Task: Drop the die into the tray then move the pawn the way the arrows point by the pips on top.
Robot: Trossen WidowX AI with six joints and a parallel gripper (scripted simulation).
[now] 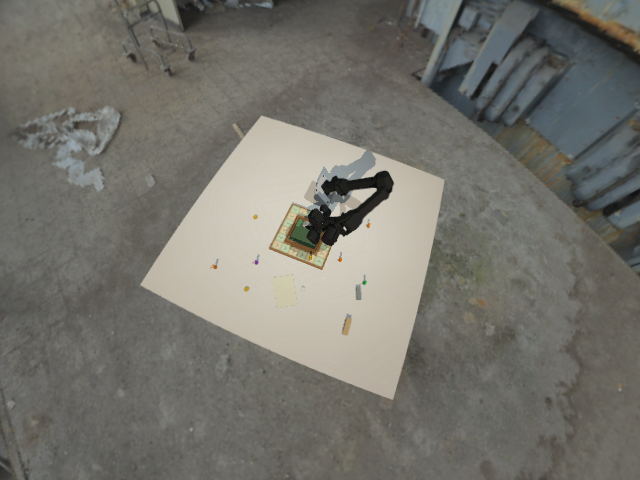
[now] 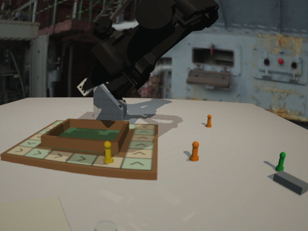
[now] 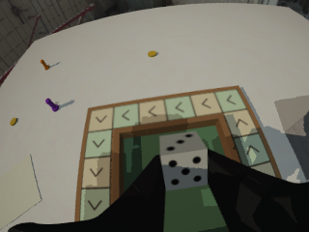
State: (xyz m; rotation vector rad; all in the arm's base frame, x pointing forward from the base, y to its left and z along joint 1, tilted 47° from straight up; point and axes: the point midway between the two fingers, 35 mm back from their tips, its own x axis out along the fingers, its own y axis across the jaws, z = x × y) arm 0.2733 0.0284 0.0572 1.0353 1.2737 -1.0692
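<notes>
My gripper is shut on the white die. It is tilted and holds the die in the air above the tray. In the wrist view the die shows five pips on the face towards the camera and three on the upper face. The brown-walled tray has a green floor and sits inside the ring of arrow squares on the board. The yellow pawn stands upright on a tan square, beside the green near-right corner square.
Two orange pawns, a green pawn and a grey block stand or lie right of the board. A purple pawn, yellow discs, a pale sheet and a tan block are elsewhere.
</notes>
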